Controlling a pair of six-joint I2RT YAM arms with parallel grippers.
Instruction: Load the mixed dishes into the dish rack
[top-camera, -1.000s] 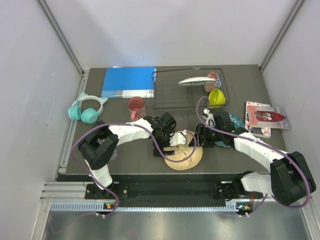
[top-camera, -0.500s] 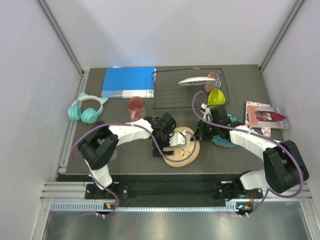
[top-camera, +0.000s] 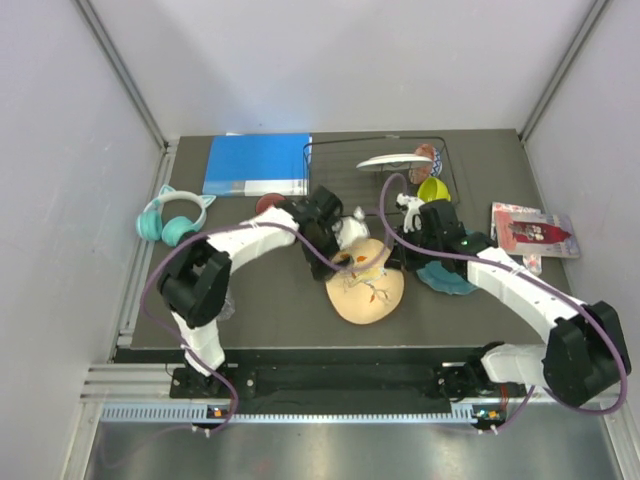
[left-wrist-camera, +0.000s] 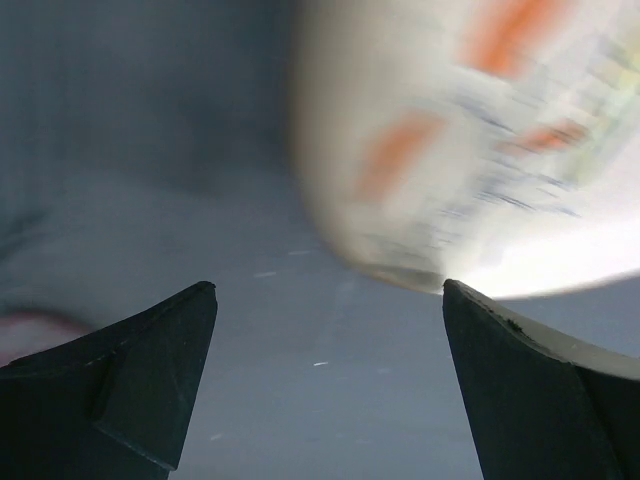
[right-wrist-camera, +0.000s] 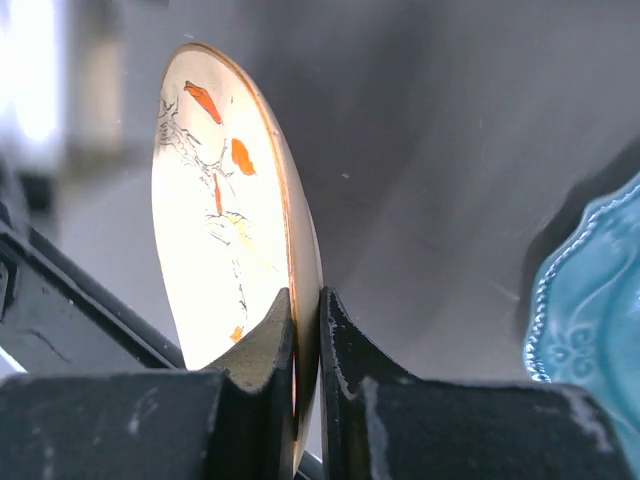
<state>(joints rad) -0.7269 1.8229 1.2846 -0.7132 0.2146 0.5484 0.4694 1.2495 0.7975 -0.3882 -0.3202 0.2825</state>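
My right gripper (top-camera: 393, 263) (right-wrist-camera: 305, 297) is shut on the rim of the peach plate (top-camera: 366, 287) (right-wrist-camera: 215, 200), which stands tilted on edge above the table. At the plate's far left edge my left gripper (top-camera: 337, 260) (left-wrist-camera: 330, 292) is open, with nothing between its fingers; the plate (left-wrist-camera: 470, 130) is a blur ahead of it. The teal scalloped plate (top-camera: 450, 278) (right-wrist-camera: 590, 320) lies flat just right of the held plate. The dish rack (top-camera: 310, 182) at the back holds a white plate (top-camera: 392, 161), a red patterned bowl (top-camera: 424, 154) and a lime bowl (top-camera: 433, 190). The red tumbler (top-camera: 267, 203) shows partly behind the left arm.
Teal cat-ear headphones (top-camera: 172, 220) lie at the left edge. A blue book (top-camera: 258, 163) lies left of the rack. A red-and-white packet (top-camera: 530, 232) sits at the right edge. Grey walls close in the table on three sides.
My right gripper has shut on the peach plate's rim and tipped it up. The left gripper has stayed open and drawn back toward the far side.
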